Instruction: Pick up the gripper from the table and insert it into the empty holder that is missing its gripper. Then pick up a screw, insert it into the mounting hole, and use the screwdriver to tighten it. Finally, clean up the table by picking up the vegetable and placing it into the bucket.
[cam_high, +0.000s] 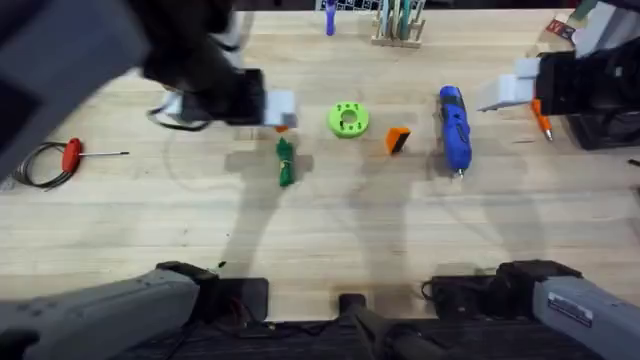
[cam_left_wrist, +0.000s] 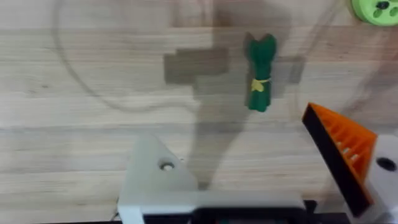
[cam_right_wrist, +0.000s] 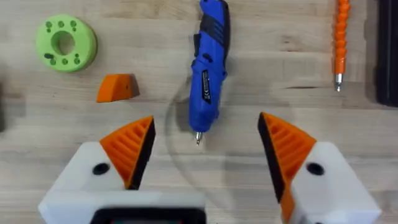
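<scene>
Far left on the wooden table (cam_high: 150, 230) lies a red-handled tool (cam_high: 72, 154) with a thin metal shaft, a loop of dark cable (cam_high: 35, 165) beside it. To its right the left arm reaches in from the upper left, dark and blurred; the left gripper (cam_high: 280, 112) hangs just beyond the far end of the vegetable (cam_high: 285, 162). In the left wrist view one white finger with no pad and one finger (cam_left_wrist: 348, 155) bearing an orange ribbed pad stand well apart — jaws wide, nothing between them — with the vegetable (cam_left_wrist: 260, 73), dark green with a yellow band at its middle, lying on the bare wood ahead of them.

Right of the vegetable sits a lime-green round disc (cam_high: 348, 119) with a central hole and small holes around its face. Next comes the gripper (cam_high: 398, 140), an orange piece with a black face, resting on the table between the disc and the screwdriver (cam_high: 454, 130). The screwdriver — blue, with a short metal tip — lies along the near–far line, tip toward the near edge.

At the far right the right gripper (cam_high: 505, 92) hovers just beside the screwdriver's far end. In the right wrist view its two orange-padded fingers (cam_right_wrist: 132, 149) are spread wide and hold nothing; the screwdriver's tip (cam_right_wrist: 198, 138) points into the gap between them. A thin orange tool (cam_high: 542, 120) lies further right, near a black block (cam_high: 605, 130). A wooden rack (cam_high: 398, 25) stands at the far edge.
</scene>
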